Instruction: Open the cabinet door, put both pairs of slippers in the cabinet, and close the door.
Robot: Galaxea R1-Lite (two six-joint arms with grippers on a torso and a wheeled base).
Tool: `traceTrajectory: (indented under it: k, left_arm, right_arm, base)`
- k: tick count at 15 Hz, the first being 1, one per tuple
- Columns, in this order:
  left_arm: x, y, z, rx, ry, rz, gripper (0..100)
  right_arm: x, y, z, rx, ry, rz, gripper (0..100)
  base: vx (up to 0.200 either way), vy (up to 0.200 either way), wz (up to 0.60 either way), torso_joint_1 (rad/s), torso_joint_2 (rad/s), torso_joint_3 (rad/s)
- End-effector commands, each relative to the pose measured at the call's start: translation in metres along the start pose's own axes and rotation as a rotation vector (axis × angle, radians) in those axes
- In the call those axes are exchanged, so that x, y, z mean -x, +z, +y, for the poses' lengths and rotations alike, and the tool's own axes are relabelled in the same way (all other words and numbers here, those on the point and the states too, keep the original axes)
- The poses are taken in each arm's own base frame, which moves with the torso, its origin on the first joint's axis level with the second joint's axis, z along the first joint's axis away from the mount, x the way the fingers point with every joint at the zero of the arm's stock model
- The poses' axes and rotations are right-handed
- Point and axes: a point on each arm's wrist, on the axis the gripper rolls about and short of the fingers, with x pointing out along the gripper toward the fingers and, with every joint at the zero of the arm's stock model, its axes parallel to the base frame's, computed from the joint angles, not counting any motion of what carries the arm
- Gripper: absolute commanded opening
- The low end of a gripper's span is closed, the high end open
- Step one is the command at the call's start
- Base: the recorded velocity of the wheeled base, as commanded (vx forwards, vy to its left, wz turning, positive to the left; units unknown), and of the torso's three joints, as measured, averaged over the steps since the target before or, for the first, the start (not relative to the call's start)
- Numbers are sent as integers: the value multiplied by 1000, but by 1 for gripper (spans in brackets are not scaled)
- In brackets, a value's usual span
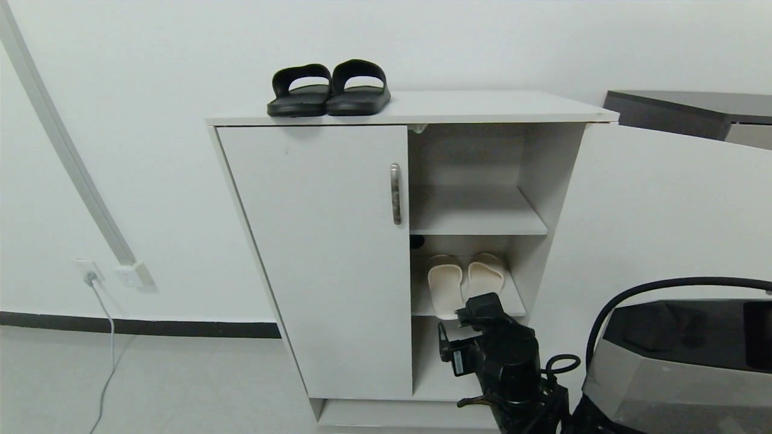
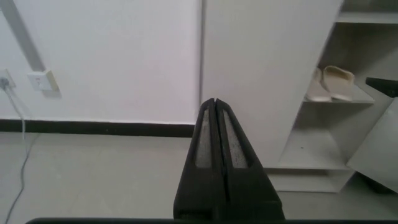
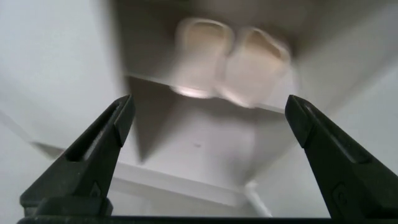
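A pair of black slippers [image 1: 329, 90] stands on top of the white cabinet [image 1: 482, 107], at its left end. The cabinet's right door [image 1: 651, 211] is swung open; its left door [image 1: 319, 253] with a metal handle [image 1: 395, 193] is shut. A pair of cream slippers [image 1: 464, 280] [image 2: 333, 83] [image 3: 230, 59] lies on the middle shelf inside. My right gripper [image 1: 479, 308] [image 3: 208, 102] hangs open just in front of and below that shelf, nothing between its fingers. My left gripper [image 2: 215, 102] is shut and empty, low and to the left of the cabinet.
A wall socket with a cable [image 1: 89, 274] and a slanted grey conduit [image 1: 60, 138] are on the wall at the left. A dark table [image 1: 693, 111] stands behind the open door. The upper shelf [image 1: 476, 211] is bare. Floor at the left is free.
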Motion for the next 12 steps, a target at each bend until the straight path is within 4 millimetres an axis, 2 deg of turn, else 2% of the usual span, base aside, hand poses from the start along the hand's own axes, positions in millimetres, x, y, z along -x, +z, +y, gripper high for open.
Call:
traceTrajectory:
  k: [1,12]
  left_arm:
    - [0,0,0,0,0,1,0]
    - [0,0,0,0,0,1,0]
  right_arm:
    - [-1,-1,-1,2,-3,3,100]
    - [-1,-6,0,4,-3,4,100]
  base:
    - [0,200,0,2,7,7]
    - [0,200,0,2,5,3]
